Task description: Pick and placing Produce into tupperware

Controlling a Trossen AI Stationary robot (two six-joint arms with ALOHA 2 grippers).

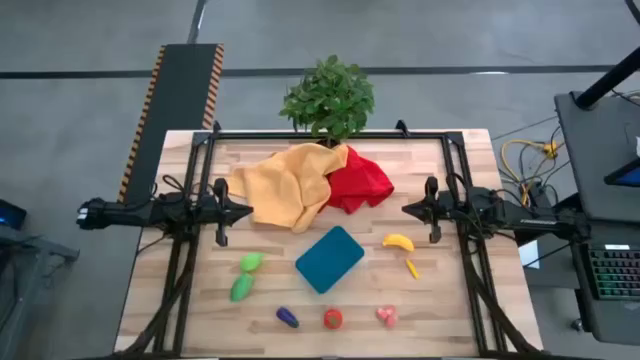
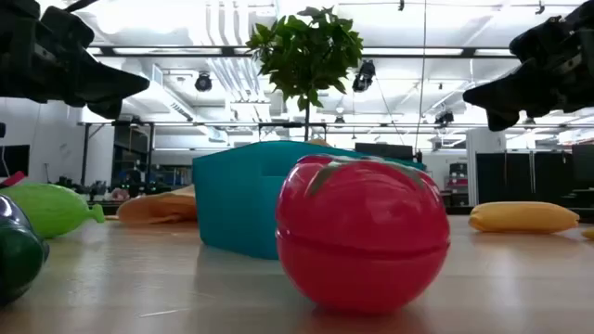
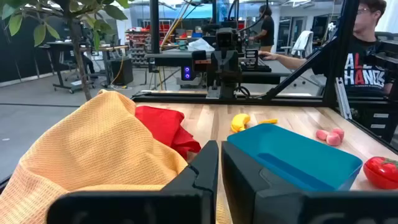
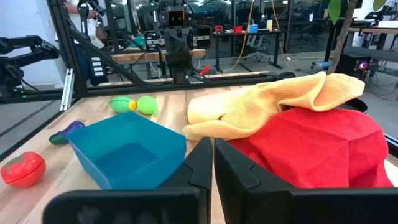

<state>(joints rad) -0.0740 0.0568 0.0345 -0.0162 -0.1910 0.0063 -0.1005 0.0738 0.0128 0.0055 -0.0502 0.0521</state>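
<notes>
Waiting: both arms hang above the table sides, the left gripper [image 1: 222, 212] beside the yellow cloth [image 1: 285, 185] and the right gripper [image 1: 432, 211] beside the red cloth [image 1: 358, 180]; each wrist view shows its own fingers pressed together, holding nothing.
Step in hand: judged as the very start, since no produce is inside the tupperware [image 1: 329, 258], which sits at mid-table and looks empty in both wrist views.
Produce: the banana [image 1: 398, 241] and small orange-yellow piece [image 1: 412, 267] lie on the right side of the tupperware; two green pieces [image 1: 245, 275] on its left; the eggplant [image 1: 287, 317], tomato [image 1: 332, 318] and berry [image 1: 386, 316] in a row along the near edge.
Next move: probably one arm spreading its fingers and coming down over the nearest piece, the banana for the right or a green piece for the left.
Hidden: the low view has the tomato large in its middle, which covers part of the tupperware; the eggplant is cut off at its edge.
Beyond: a potted plant [image 1: 330, 98] at the far edge; people at benches behind.
</notes>
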